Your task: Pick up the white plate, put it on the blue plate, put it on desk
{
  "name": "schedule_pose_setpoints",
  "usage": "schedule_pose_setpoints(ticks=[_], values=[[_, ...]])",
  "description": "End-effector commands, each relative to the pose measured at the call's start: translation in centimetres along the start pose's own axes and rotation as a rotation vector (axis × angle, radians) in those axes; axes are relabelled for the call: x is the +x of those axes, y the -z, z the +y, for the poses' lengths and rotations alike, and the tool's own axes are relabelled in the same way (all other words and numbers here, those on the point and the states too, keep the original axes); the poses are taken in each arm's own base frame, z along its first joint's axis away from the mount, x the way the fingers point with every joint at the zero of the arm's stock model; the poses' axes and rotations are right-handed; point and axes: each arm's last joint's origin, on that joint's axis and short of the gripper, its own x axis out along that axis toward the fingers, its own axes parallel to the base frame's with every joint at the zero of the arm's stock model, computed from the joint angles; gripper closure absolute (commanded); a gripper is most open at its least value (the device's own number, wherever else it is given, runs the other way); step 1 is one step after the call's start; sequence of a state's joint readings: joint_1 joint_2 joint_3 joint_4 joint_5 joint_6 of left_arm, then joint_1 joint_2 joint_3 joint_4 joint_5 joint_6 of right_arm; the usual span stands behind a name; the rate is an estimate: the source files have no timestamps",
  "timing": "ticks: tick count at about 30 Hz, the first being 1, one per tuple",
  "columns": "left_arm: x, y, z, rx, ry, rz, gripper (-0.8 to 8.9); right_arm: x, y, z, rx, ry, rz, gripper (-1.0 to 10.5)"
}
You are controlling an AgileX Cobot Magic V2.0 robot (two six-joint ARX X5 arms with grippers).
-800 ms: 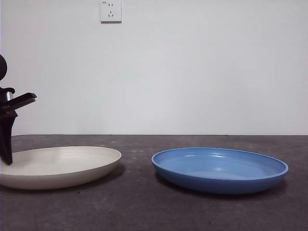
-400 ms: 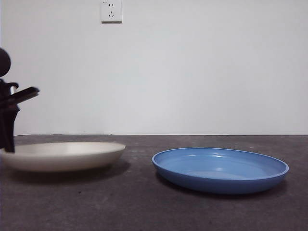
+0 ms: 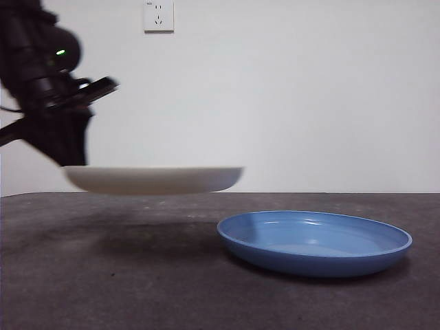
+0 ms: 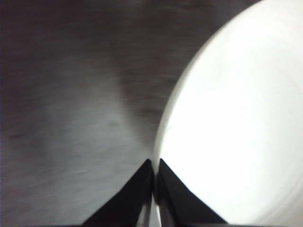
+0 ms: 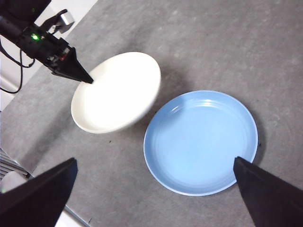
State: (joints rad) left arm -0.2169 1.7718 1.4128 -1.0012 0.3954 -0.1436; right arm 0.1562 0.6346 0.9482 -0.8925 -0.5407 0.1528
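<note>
While the left gripper pinches the rim of the white plate between its closed jaws, the plate hangs level in the air above the desk, clear of the surface, with its near edge just short of the blue plate; the blue plate sits flat on the desk, with nothing in it; the right gripper waits high above both plates with its jaws spread wide and nothing between them; the step in hand appears to be the carry toward the blue plate; the next move calls for bringing the white plate over the blue one, centred and kept level, then lowering it before letting go; I count two plates, one white and one blue, and two grippers.
</note>
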Motion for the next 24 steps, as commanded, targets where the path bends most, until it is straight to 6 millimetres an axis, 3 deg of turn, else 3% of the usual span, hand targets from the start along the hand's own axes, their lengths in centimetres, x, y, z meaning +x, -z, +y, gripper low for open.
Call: schedule_pose_setpoints(ticks=[1,8,14,20,24], values=[[0.7,-0.3,-2.2,0.023,0.017,0.016,8.05,-0.6,-0.6,0.5,-0.029,-0.003,-0.027,3.4],[3.1,-0.1,-7.2,0.093,0.053,0.029,8.05,-0.8,-0.8,0.6,-0.032,-0.005,-0.033,3.4],[5.9,-1.4,-10.6,0.148,0.063,0.075,8.05,-0.8,-0.7,0.7,-0.026,-0.017,-0.025,3.4],[8.5,-2.8,-13.0,0.193,0.07,0.096,8.05,-0.8,-0.6,0.6,-0.022,-0.016,-0.018,3.4],[9.7,-3.3,-13.5,0.208,0.074,0.094,8.05,-0.8,-0.6,0.6,-0.021,-0.015,-0.016,3.4]])
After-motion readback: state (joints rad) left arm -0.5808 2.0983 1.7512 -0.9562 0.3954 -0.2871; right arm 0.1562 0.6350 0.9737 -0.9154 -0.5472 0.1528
